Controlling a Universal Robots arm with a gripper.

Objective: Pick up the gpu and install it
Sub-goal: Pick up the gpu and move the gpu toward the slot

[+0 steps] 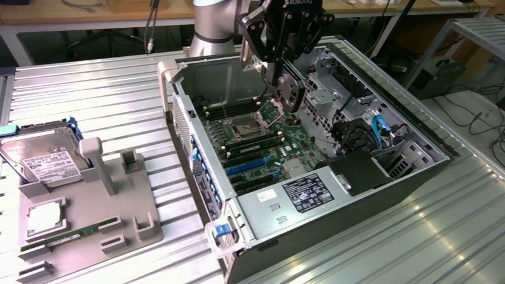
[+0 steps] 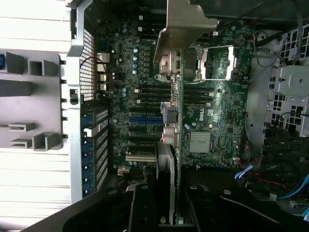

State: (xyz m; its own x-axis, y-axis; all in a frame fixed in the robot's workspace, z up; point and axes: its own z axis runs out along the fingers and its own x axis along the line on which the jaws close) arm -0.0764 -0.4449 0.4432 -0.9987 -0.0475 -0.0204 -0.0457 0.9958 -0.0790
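Ribbed metal table [image 1: 94,89] carries an open computer case [image 1: 183,112] lying on its side, motherboard facing up; beside it, toward the exterior view's left, a grey fixture [image 1: 118,201] holds a hard drive [image 1: 39,157]. Over the case interior hangs the gripper [image 1: 282,74], its jaws clamped on the gpu [image 1: 289,94]; the dark card is clear of the board, hovering near the CPU socket [image 1: 248,125] and apart from the blue slots [image 1: 245,167]. From the wrist view the gpu [image 2: 186,34] is seen almost edge-on, running out from the gripper [image 2: 168,193] to its pale metal bracket, with the blue slots [image 2: 145,118] just beside its line; its length appears to lie across those slots rather than along them. Carrying the card to its seat looks like the step in hand; doing it well, I judge, means bringing the card's length parallel to the slot with the bracket toward the case's perforated rear wall, keeping it upright rather than tilted; the grip should stay firm so the thin card cannot pivot.
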